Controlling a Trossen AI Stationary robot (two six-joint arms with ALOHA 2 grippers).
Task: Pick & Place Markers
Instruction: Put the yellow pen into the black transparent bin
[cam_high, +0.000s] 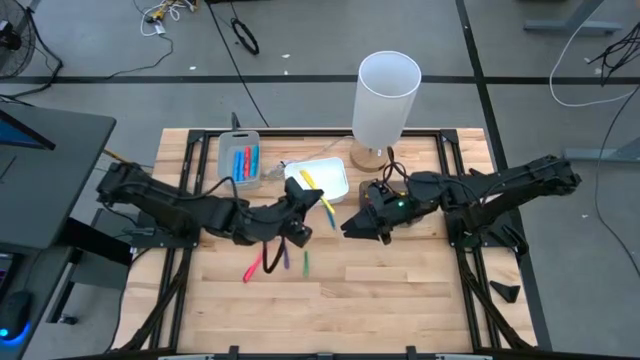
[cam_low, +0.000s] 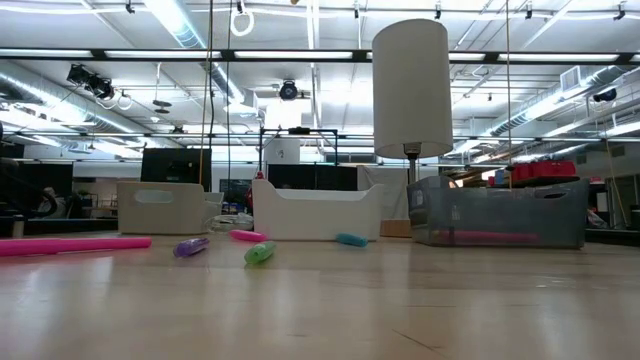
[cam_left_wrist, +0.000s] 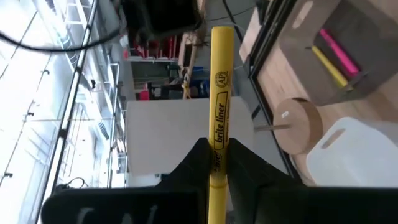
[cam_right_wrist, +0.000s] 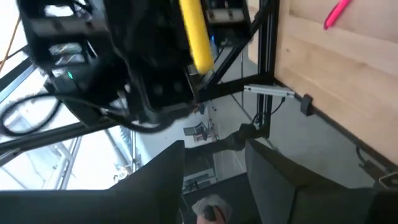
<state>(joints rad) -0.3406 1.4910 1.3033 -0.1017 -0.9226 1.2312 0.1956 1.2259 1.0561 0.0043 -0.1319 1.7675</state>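
Note:
My left gripper (cam_high: 305, 212) is shut on a yellow marker (cam_left_wrist: 219, 93), just on the near side of the white tray (cam_high: 335, 168); the marker also shows in the high view (cam_high: 327, 207). My right gripper (cam_high: 352, 228) is open and empty, facing the left one from the right, and in the right wrist view (cam_right_wrist: 214, 149) the yellow marker (cam_right_wrist: 196, 31) shows ahead of it. Another yellow marker (cam_high: 308, 178) lies in a grey tray under my right arm. A pink (cam_high: 250, 268), a red (cam_high: 272, 258), a purple (cam_high: 284, 257) and a green marker (cam_high: 305, 262) lie on the table. My left gripper pinches the yellow marker's barrel (cam_left_wrist: 217, 163) between its two fingers (cam_left_wrist: 193, 168). The marker lies across the fingers, and its long printed end sticks out to one side of the fingertips. It is lifted clear of the table.
A grey tray (cam_high: 226, 160) at the far left holds blue and red markers. A tall white lamp (cam_high: 385, 95) on a round wooden foot stands behind the white tray. Bare wood lies toward the near edge.

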